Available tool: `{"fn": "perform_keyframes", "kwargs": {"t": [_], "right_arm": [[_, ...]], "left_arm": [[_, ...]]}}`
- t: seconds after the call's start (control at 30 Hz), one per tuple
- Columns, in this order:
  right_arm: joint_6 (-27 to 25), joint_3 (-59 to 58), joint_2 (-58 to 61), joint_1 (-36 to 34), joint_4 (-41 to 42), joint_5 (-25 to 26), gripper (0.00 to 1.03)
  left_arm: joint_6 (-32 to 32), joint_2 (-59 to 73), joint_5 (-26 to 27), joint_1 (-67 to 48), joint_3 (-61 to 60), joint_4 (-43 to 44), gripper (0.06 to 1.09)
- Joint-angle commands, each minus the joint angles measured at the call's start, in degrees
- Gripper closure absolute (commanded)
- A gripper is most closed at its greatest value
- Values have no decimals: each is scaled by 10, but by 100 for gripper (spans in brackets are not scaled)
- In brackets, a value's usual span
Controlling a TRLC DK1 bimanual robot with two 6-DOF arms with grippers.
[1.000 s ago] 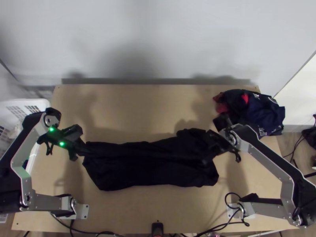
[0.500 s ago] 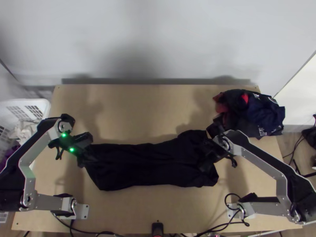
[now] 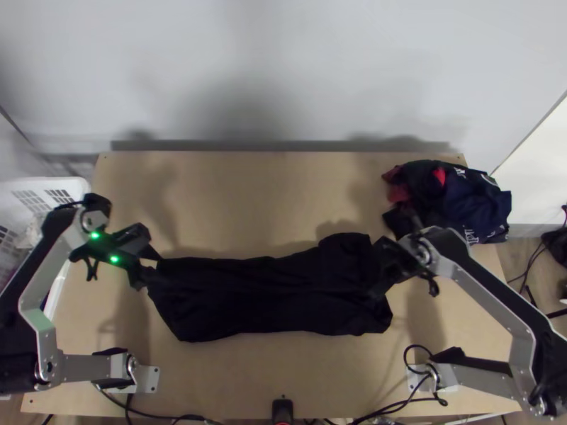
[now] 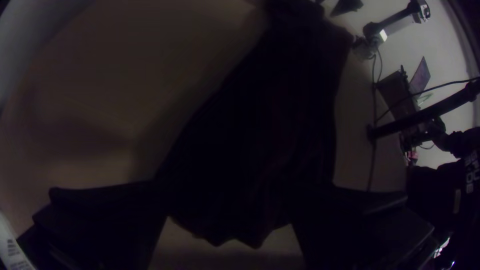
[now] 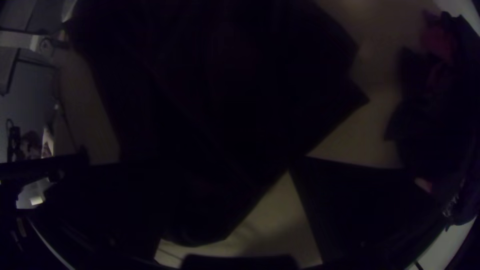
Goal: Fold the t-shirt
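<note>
T-shirt: dark, laid as a long strip across the table. Clothes pile: at the table's far right corner. Left gripper: fingers wide apart, clamping nothing, at the T-shirt's left end. Right gripper: likewise, at the right end

White lettering on the dark clothes pile, far right part of the desk, broken up by creases, no full word legible. More white marks near the pile's far edge, too small to read.
</note>
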Motion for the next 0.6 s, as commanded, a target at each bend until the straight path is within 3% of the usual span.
{"fn": "perform_keyframes", "kwargs": {"t": [0.0,0.23,0.57], "right_arm": [[-25,31,-50,-63,-52,2,10],[-25,36,-69,-85,-73,1,11],[39,98,-50,-60,-69,0,11]], "left_arm": [[5,-22,0,60,34,-15,10],[-1,-45,12,68,25,-54,10],[-32,-112,13,24,1,-60,10]]}}
